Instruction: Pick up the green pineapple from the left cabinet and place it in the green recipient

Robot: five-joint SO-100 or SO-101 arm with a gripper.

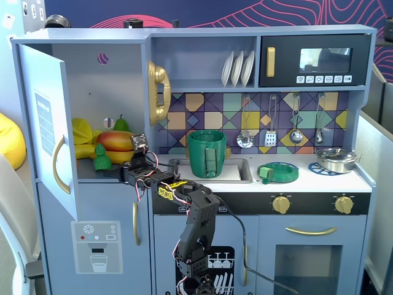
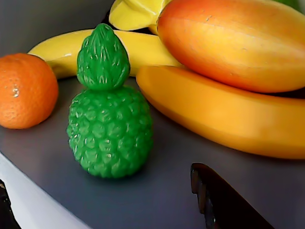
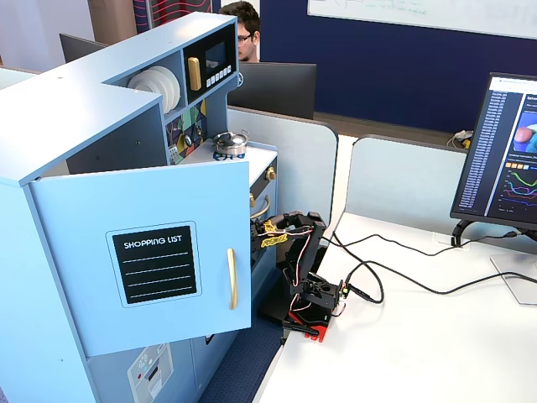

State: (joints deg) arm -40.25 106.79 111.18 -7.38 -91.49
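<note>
The green pineapple [image 2: 109, 124] stands upright on the dark shelf of the left cabinet [image 1: 116, 80], whose door [image 1: 46, 123] is swung open. In a fixed view the pineapple [image 1: 101, 158] is at the shelf's front edge. My gripper [image 2: 100, 193] is open and empty, just short of the pineapple. One dark finger [image 2: 217, 200] shows at the lower right of the wrist view, and the other sits at the lower left corner. In a fixed view the gripper [image 1: 123, 171] reaches in from the right. The green recipient [image 1: 207, 152] stands in the sink.
An orange [image 2: 26, 90] sits left of the pineapple. A mango [image 2: 233, 43] and bananas [image 2: 224, 114] lie right and behind. A flat green dish [image 1: 278, 172] is on the counter. In the side fixed view the open door [image 3: 143, 252] hides the shelf, and the arm [image 3: 302, 252] reaches behind it.
</note>
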